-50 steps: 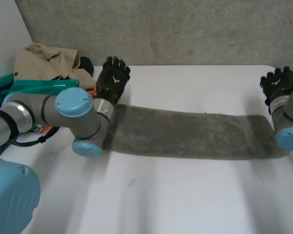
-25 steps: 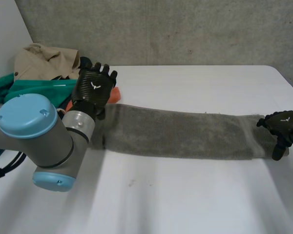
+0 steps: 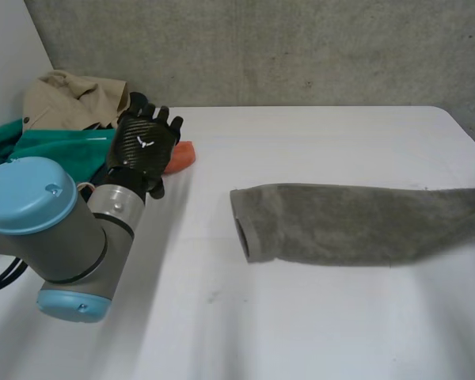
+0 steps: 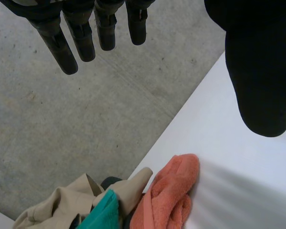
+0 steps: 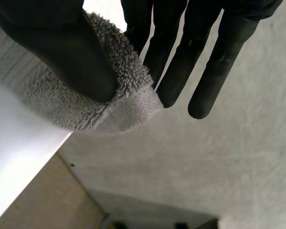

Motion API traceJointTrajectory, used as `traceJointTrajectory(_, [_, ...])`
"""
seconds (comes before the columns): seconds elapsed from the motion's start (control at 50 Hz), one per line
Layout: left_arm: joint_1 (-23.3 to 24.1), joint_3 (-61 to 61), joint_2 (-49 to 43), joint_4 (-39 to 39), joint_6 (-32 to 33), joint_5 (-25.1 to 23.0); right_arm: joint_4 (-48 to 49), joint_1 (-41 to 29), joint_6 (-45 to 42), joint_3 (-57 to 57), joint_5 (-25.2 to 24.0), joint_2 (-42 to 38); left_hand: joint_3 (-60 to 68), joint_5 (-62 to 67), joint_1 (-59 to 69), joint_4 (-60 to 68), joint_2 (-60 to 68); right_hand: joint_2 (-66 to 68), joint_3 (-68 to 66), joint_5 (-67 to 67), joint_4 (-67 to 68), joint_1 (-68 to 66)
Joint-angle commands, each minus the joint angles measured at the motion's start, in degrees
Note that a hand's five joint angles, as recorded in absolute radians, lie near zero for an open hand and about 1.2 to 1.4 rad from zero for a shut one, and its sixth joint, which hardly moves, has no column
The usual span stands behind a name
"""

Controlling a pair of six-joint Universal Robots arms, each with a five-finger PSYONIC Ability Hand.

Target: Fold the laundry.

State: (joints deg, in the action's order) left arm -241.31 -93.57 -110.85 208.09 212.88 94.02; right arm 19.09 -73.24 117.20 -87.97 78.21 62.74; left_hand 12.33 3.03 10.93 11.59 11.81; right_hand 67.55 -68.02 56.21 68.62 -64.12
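Head view: the grey towel lies as a long band across the white table, on the robot's right half. The end nearer the left hand is curled over on itself, so we see a rolled hem there. The opposite end is cut off by the frame edge, and we cannot make out how it lies. The left hand hovers well apart from the towel, near the table's far left corner. Its fingers are straight and spread and grasp nothing, which the left wrist view confirms. The left arm covers part of the table in front of a pile of clothes. In that pile an orange cloth lies just beside the left hand. A teal garment and a beige garment are heaped behind it against the concrete wall. How these garments overlap is partly hidden by the hand and the arm. Right wrist view: the right hand pinches a corner of the towel between its thumb and its straight fingers, at the table's edge. The thumb covers much of the pinched cloth, and the rest of the towel runs out of that view.
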Motion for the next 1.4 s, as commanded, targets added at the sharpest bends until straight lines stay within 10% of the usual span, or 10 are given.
traceJointTrajectory(0.02, [-0.30,-1.52,0.72,-0.05,-0.09,0.20,2.00,-14.01,1.71,2.01,-7.54,0.54,-2.33,-3.03,-0.93,-1.59,-1.81,12.45,-11.98,13.79,11.38,-15.88])
traceJointTrajectory(0.24, [-0.12,-2.84,2.21,0.12,-1.24,0.11,3.50,-41.68,2.69,1.22,-22.83,-2.42,-2.33,-3.03,-0.93,-1.59,-1.81,12.45,-11.98,13.79,11.38,-15.88])
traceJointTrajectory(0.36, [0.40,-2.84,1.78,0.21,-1.59,0.11,3.49,-48.57,0.84,1.92,-22.67,-9.56,-2.33,-3.03,-0.93,-1.59,-1.81,12.45,-11.98,13.79,11.38,-15.88])
traceJointTrajectory(0.42, [0.49,-2.58,1.51,0.30,-1.50,0.11,3.32,-48.66,1.28,2.19,-18.11,-9.13,-2.33,-3.03,-0.93,-1.59,-1.81,-44.52,44.98,-43.17,-45.59,41.08])
traceJointTrajectory(0.46, [0.67,-1.96,1.33,0.39,-1.50,0.11,3.14,-48.92,3.55,1.75,-12.60,-8.26,-2.33,-3.03,-0.93,-1.59,-1.81,-57.55,58.02,-56.21,-58.62,54.12])
traceJointTrajectory(0.7, [8.66,5.85,-1.47,0.65,-1.24,0.11,-8.43,-35.94,39.40,-2.90,-7.81,7.48,-2.33,-3.03,-0.93,-1.59,-1.81,-57.55,58.02,-56.21,-58.62,54.12])
traceJointTrajectory(0.88, [13.50,10.34,-6.92,0.12,-1.06,0.64,-14.79,-24.51,25.39,-10.20,-6.93,3.89,-2.33,-3.03,-0.93,-1.59,-1.81,-57.55,58.02,-56.21,-58.62,54.12])
traceJointTrajectory(0.98, [13.59,9.55,-7.28,-0.14,-1.06,0.64,-14.35,-21.86,22.73,-10.20,-5.71,1.24,-2.33,-3.03,-0.93,-1.59,-1.81,12.04,-11.58,13.39,10.97,-15.48])
traceJointTrajectory(1.2, [12.89,8.58,-4.47,-1.90,-1.24,0.82,-2.04,-29.66,19.48,-6.52,2.39,8.45,-2.33,-3.03,-0.93,-1.59,-1.81,12.45,-11.98,13.79,11.38,-15.88])
traceJointTrajectory(1.4, [11.22,9.28,-2.80,-2.07,-4.39,3.19,2.27,-46.11,14.55,-7.57,-14.04,1.34,-2.33,-3.03,-0.93,-1.59,-1.81,12.45,-11.98,13.79,11.38,-15.88])
